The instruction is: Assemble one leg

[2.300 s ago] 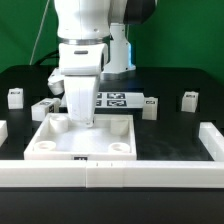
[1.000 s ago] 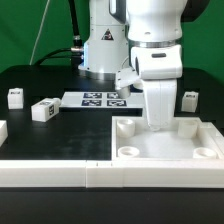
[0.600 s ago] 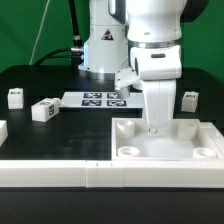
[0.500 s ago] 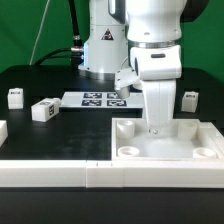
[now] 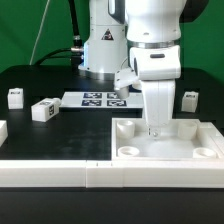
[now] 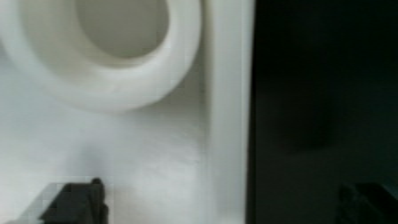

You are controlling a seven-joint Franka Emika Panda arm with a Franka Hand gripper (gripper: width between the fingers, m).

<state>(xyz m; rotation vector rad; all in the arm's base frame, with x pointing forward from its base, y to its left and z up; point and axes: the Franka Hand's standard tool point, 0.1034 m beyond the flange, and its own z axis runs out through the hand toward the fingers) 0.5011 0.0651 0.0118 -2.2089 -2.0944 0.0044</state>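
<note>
A white Franka arm [image 5: 150,40] stands over the black table [image 5: 40,140], its gripper [image 5: 153,128] lowered at the rear wall of the large white tray-like panel [image 5: 200,150], which spreads out from the tool toward the camera and toward the exterior view's right. In the wrist view the gripper [image 6: 222,205] has its two dark fingertips [image 6: 71,200] spread wide. One is over the panel [image 6: 107,150] and the other over the dark table, with the panel's edge running between them and touching neither, so the jaws stand apart and hold nothing. A round corner socket [image 6: 98,40] of the panel shows close to the tool in that view. A long white rail [image 5: 60,172] runs along the table's front edge, on the camera's side of the gripper and beyond the panel. The marker board [image 5: 100,98] lies flat behind the tool, toward the exterior view's left. The first leg [image 5: 189,99] sits on the table just behind the panel, near the gripper on the exterior view's right. The second leg [image 5: 43,110] and the smaller-looking third leg [image 5: 14,97] rest well apart from the tool, far toward the exterior view's left.
</note>
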